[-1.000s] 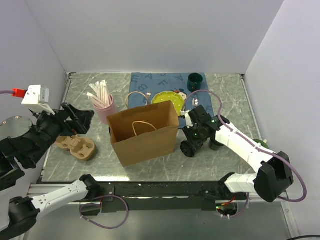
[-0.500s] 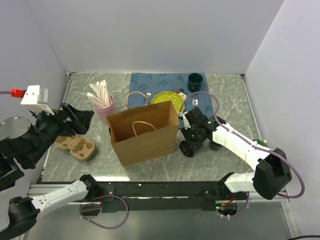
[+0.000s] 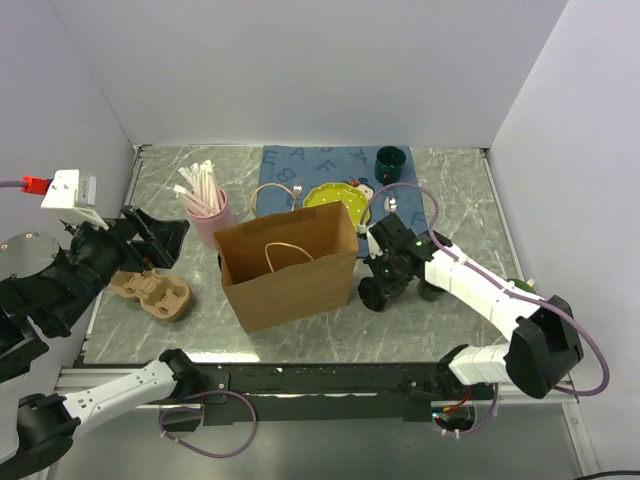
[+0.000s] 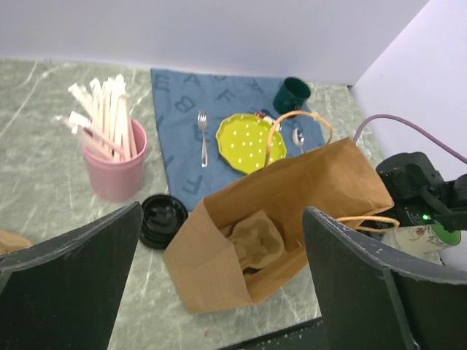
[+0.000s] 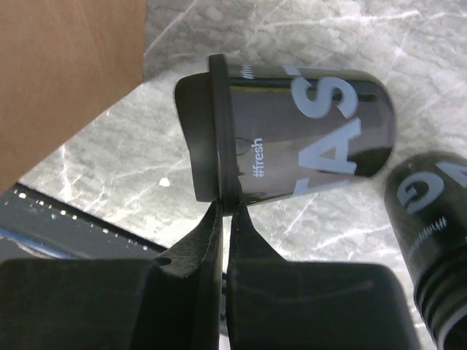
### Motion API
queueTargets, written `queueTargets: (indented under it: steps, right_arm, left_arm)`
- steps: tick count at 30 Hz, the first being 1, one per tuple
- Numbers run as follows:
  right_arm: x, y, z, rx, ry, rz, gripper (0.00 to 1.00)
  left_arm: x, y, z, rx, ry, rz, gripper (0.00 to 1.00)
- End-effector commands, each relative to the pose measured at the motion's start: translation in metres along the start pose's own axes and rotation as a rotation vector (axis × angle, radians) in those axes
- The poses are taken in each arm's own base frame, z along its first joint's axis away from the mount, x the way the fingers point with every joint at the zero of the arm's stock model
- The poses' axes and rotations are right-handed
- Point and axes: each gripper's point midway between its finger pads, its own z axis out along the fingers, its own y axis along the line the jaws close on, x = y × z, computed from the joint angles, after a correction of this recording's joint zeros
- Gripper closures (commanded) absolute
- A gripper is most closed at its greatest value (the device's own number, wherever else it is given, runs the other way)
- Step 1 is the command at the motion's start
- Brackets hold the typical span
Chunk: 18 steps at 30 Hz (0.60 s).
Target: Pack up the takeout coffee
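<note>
While the overhead view gives only a dark lump at the right side of the brown paper bag (image 3: 290,265), the right wrist camera shows it plainly. It is a takeout coffee (image 5: 306,138), black with white lettering and its lid on, lying on its side on the marbled desk (image 5: 219,29) just beside the bag. The right tool (image 5: 225,213) has its fingers pressed together, tips against the lid's rim; whether they pinch that lip I cannot tell. A black lettered container (image 5: 427,211) lies just beside the cup, cut off by the frame edge.

From the left wrist you see what neither other view offers. It looks down into the upright bag, where a pulp cup carrier (image 4: 252,244) sits. It also shows a black lidded cup (image 4: 162,219) standing on the desk just beside the bag's left side. The left tool (image 4: 221,211) is spread wide and holds nothing, at the desk's left side.

Counting: two lidded black cups for certain, and two carriers, with a second pulp carrier (image 3: 150,293) out on the desk. Then one bag, one pink cup of white straws (image 3: 205,215), one dark green mug (image 3: 390,160) and one dotted yellow-green plate (image 3: 335,197). One fork (image 4: 203,138) and one spoon (image 4: 298,138) lie on one blue lettered mat (image 3: 300,165).
</note>
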Motion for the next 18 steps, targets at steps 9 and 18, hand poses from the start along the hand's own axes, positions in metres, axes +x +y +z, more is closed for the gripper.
queueTargets:
  steps: [9,18]
  right_arm:
    - [-0.026,0.034,-0.089,-0.177,-0.272,0.127,1.00]
    - [-0.004,0.068,-0.108,-0.412,-0.369,0.318,1.00]
  left_arm:
    - [-0.034,-0.020,0.003,0.091,-0.117,0.068,0.03]
    - [-0.023,-0.025,0.008,0.108,-0.080,0.067,0.03]
